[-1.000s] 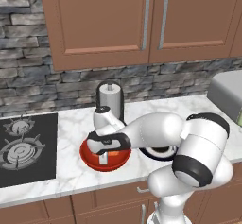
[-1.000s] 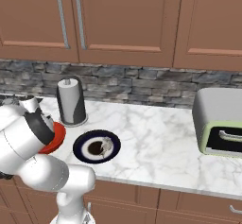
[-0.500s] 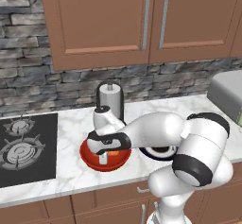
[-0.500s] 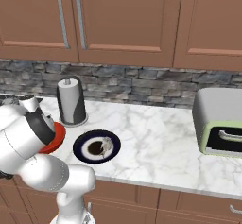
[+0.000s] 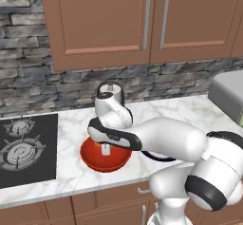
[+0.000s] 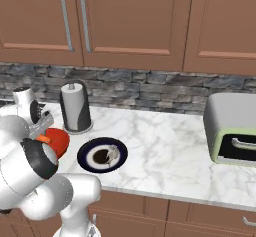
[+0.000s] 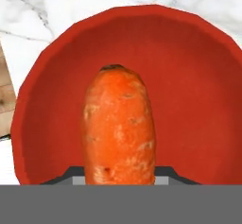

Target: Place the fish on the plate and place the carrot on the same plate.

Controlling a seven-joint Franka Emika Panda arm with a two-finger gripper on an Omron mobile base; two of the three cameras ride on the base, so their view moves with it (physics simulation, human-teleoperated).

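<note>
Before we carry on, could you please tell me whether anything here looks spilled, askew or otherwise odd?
Nothing stands out. The fish lies on the plate, the carrot sits at the tool over the red bowl, and the counter shows no spill.

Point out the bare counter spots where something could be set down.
Widest free patch: marble between the dark-rimmed round plate and the grey-green toaster oven. Crowded: the left end, where the red bowl, black paper-towel holder and black cooktop cluster beneath the gripper.
</note>
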